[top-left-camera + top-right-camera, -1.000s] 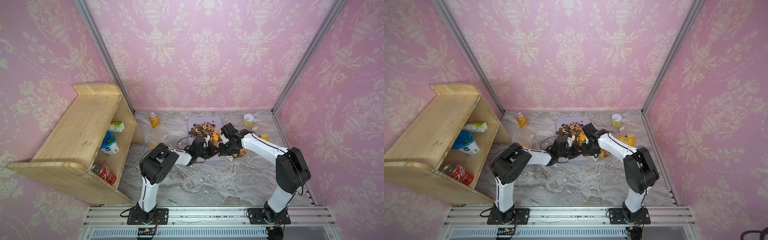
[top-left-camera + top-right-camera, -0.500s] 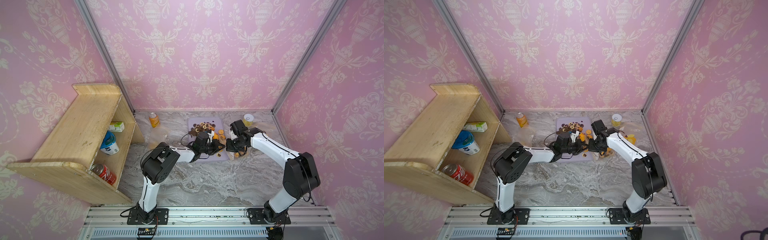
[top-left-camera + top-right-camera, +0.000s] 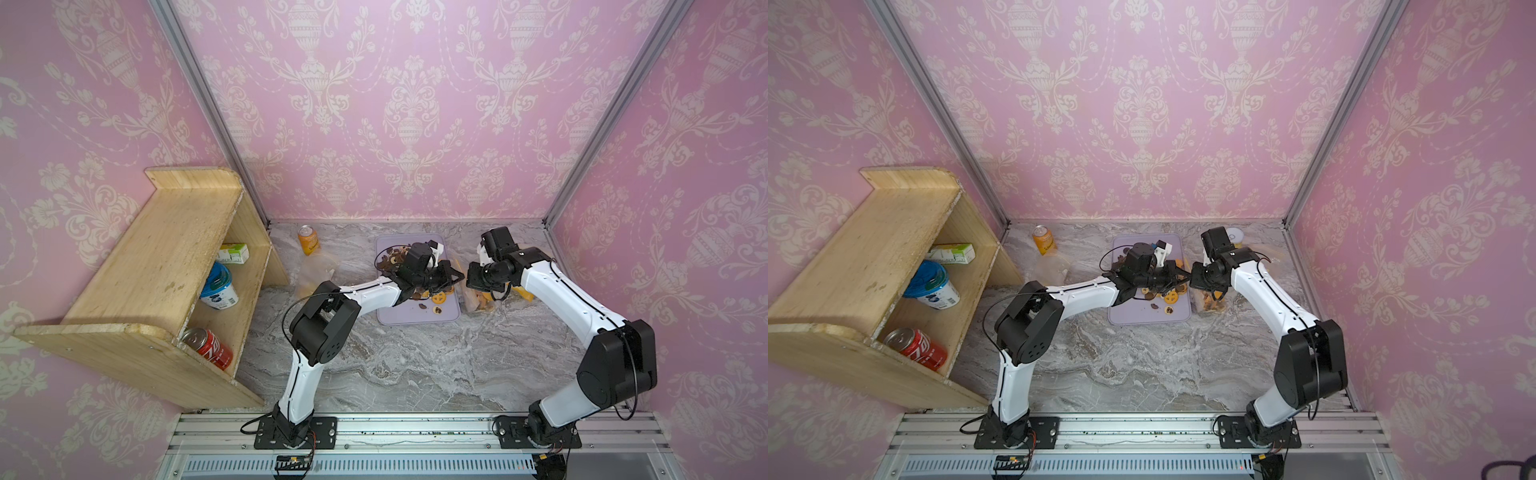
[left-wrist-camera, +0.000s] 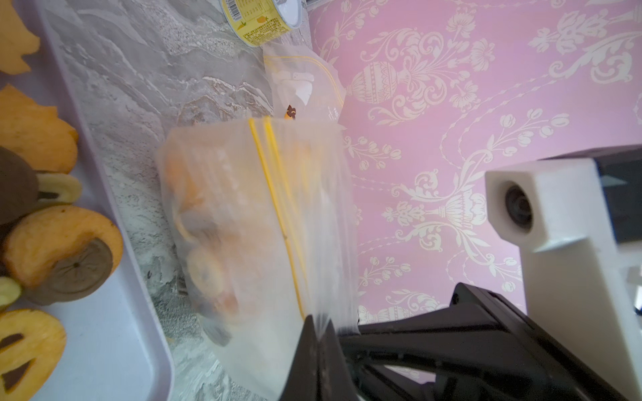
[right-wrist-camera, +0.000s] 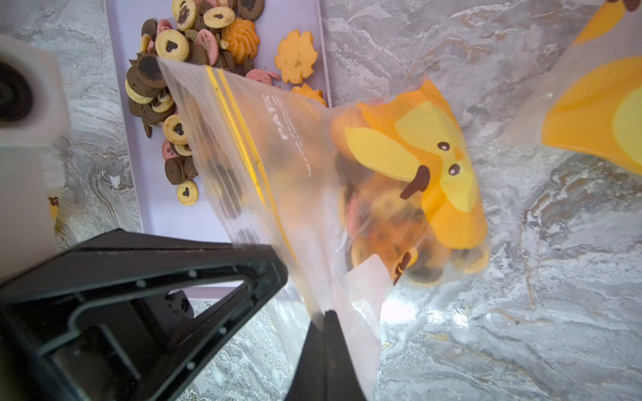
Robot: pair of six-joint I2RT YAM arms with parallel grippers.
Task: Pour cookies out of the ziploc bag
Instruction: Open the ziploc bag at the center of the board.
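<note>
The clear ziploc bag (image 5: 312,166) with a yellow zip strip and a yellow cartoon face hangs over the marble just right of the lavender tray (image 3: 407,318). Several cookies (image 5: 382,222) still lie in its lower end. My left gripper (image 4: 318,324) is shut on one edge of the bag's mouth. My right gripper (image 5: 323,314) is shut on the opposite edge. In both top views the two grippers (image 3: 459,277) (image 3: 1192,282) meet tip to tip at the tray's right rim. Many brown, tan, pink and orange cookies (image 5: 180,45) are piled on the tray.
A wooden shelf (image 3: 166,249) with cans and a tub stands at the left. An orange can (image 3: 308,245) and an empty clear bag (image 3: 316,270) lie right of it. A yellow tin (image 4: 260,21) and another cartoon-printed bag (image 5: 597,104) lie right of the held bag.
Both grippers rose and moved a little right and back, taking the bag with them. The left gripper closed on the bag's mouth edge.
</note>
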